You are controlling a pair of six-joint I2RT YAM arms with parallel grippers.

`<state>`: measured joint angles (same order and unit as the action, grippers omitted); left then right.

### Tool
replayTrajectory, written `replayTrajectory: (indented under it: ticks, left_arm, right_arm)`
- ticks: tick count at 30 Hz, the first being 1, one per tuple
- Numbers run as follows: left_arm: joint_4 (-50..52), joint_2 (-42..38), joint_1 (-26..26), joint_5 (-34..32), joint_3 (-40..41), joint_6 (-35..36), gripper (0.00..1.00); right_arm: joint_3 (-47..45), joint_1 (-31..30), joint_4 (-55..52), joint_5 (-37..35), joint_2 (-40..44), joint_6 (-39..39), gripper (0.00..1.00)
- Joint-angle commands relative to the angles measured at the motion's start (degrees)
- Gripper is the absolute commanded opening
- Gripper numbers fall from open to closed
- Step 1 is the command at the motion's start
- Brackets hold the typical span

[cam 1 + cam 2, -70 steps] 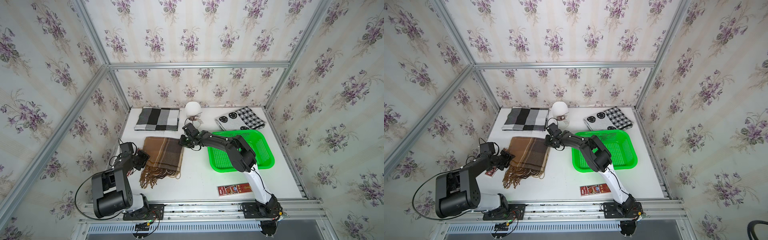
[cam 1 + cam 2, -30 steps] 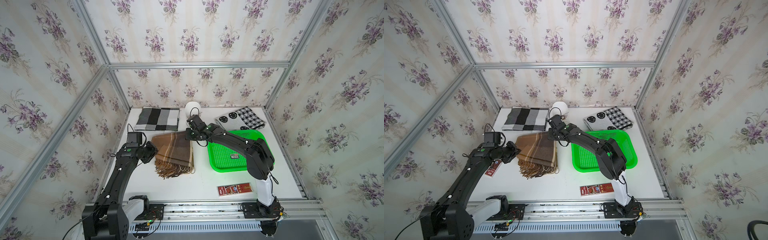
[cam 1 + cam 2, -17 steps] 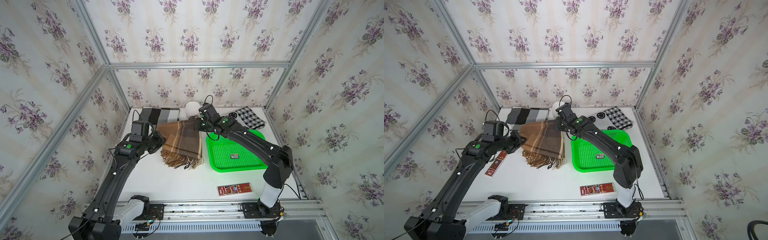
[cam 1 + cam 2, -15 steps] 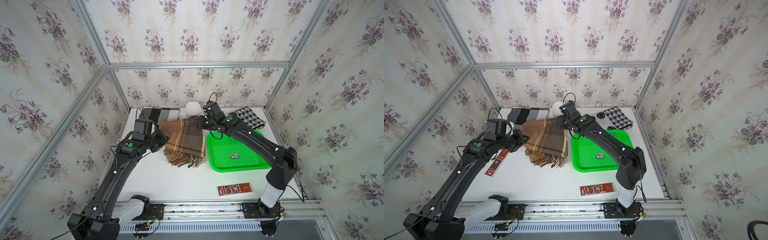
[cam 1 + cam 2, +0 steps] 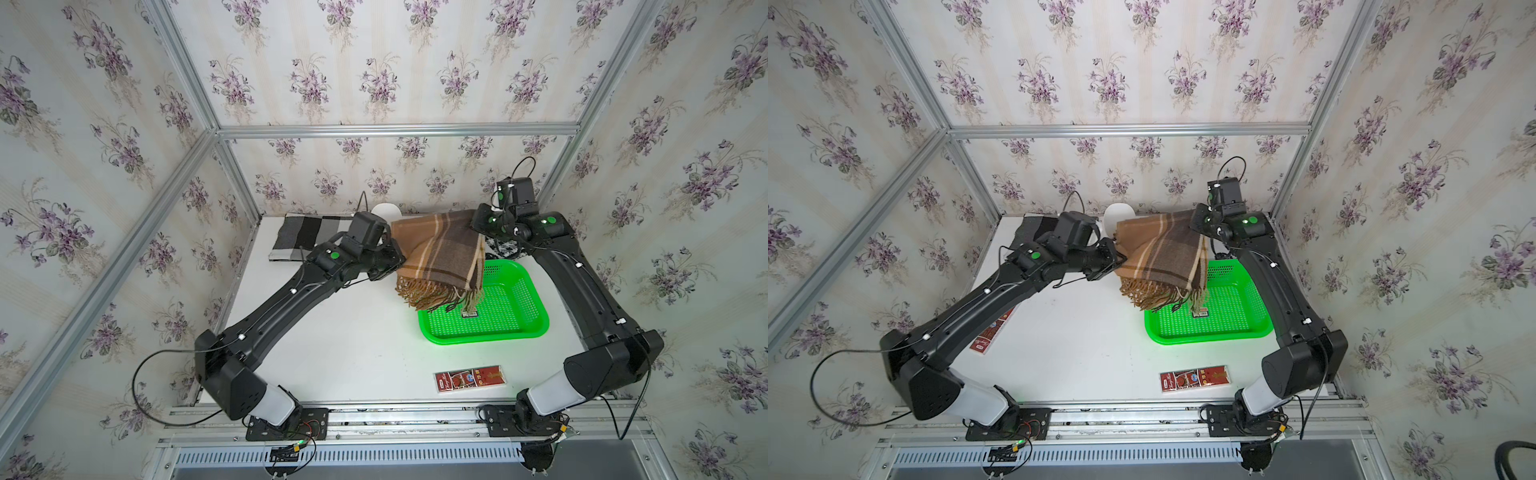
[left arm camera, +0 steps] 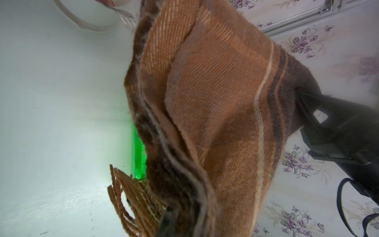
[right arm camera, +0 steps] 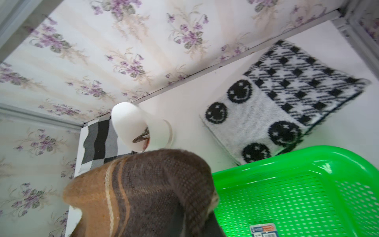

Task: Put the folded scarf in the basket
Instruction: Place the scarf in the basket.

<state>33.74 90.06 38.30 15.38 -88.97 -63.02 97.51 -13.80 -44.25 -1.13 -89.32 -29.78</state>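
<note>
Both of my tools are closed on the scarf [image 5: 440, 253]. My left tool [image 5: 395, 259] pinches its near-left edge and my right tool [image 5: 478, 226] clamps the far-right corner, so the brown plaid cloth hangs folded between them, lifted off the counter [image 5: 353, 340].

The scarf sits over the far-left part of the basket [image 5: 482, 338]. Its fringe dangles down across the basket's left rim and perforated floor, but I cannot tell whether the strands touch the plastic. The bright green basket rests flat on the right half of the counter, with a small barcode sticker [image 5: 469, 313] on its floor.

The counter is plain white and matte. A grey checked cloth [image 5: 299, 237] lies folded at its back-left corner. A black-and-white cloth [image 7: 276, 98] with smiley faces and a houndstooth pattern lies at the back right, just behind the basket. A white cup [image 7: 133, 125] lies on its side between the two cloths, against the back wall. A red packet [image 5: 469, 379] lies flat near the front edge, apart from the basket. A second red packet [image 5: 992, 332] shows under my left arm in a top view.

Pale wallpaper [image 5: 374, 62] printed with purple flower sprigs lines the enclosure on three sides. Aluminium rails [image 5: 395, 131] run along its edges and corners, and a slotted metal rail at the front carries both arm bases.
</note>
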Motion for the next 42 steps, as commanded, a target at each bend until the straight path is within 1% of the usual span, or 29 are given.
replayTrajectory:
  ticks: [1, 4, 8, 15, 18, 20, 26, 30, 33, 36, 37, 38, 39, 40, 41, 42]
  left_arm:
    - [-2.7, 5.9, 2.9, -1.1, -4.3, -0.2, 0.00]
    - [-5.5, 11.7, 4.8, -0.7, -6.9, -0.8, 0.00]
    - [-5.1, 17.9, 8.2, -1.4, -10.4, -0.6, 0.00]
    - [-7.3, 19.7, 12.2, -1.2, -3.7, -2.9, 0.00]
    - [-7.9, 19.2, 13.6, -1.5, -0.5, -3.6, 0.00]
    - [-7.2, 19.5, 14.4, -2.3, 0.0, -3.4, 0.00]
    - [-7.3, 23.9, 14.6, -1.5, -0.5, -2.8, 0.00]
    - [-4.5, 25.5, 14.8, -3.7, -2.5, -0.9, 0.00]
    - [-4.6, 26.3, 14.8, -4.1, -2.4, -0.3, 0.00]
    - [-4.7, 27.8, 14.9, -2.7, -2.9, -0.3, 0.10]
    - [-4.4, 28.3, 15.0, -2.1, -3.0, -0.5, 0.15]
    - [-4.2, 28.7, 15.0, -1.6, -3.0, -0.6, 0.25]
    - [-4.1, 29.0, 15.0, -1.1, -2.7, -0.8, 0.38]
    - [-4.2, 29.0, 15.0, -0.7, -2.3, -0.9, 0.51]
    - [-4.7, 28.8, 15.0, -0.3, -1.7, -1.0, 0.63]
    - [-4.9, 28.4, 14.9, -0.2, -1.3, -1.0, 0.72]
  right_arm:
    - [-1.2, 4.1, 0.2, 0.7, -0.2, 2.4, 0.00]
    - [-3.0, 7.1, 1.0, -0.2, -1.0, 2.7, 0.00]
    - [-8.2, 9.8, 3.0, -2.0, -0.7, 2.3, 0.00]
    - [-20.9, 11.3, 7.1, -4.4, 0.9, 1.0, 0.00]
    - [-25.0, 11.3, 8.4, -5.7, 1.7, 0.3, 0.00]
    - [-27.0, 11.3, 9.2, -6.8, 2.0, -0.1, 0.00]
    - [-29.4, 11.3, 10.9, -6.9, -1.1, -1.5, 0.00]
    - [-28.8, 11.4, 12.1, -7.4, -3.7, -2.0, 0.00]
    - [-27.5, 11.4, 12.4, -7.0, -6.0, -2.2, 0.00]
    - [-26.6, 11.4, 12.7, -7.6, -7.2, -2.5, 0.00]
    - [-26.4, 11.3, 12.6, -8.0, -7.8, -2.7, 0.00]
    - [-26.0, 11.4, 12.2, -8.3, -8.4, -2.8, 0.00]
    - [-25.9, 11.4, 12.1, -8.6, -8.9, -3.0, 0.00]
    - [-25.8, 11.4, 11.9, -8.9, -9.4, -3.2, 0.07]
    - [-25.9, 11.4, 11.8, -9.3, -9.6, -3.3, 0.22]
    - [-26.1, 11.5, 11.9, -9.7, -9.5, -3.4, 0.33]
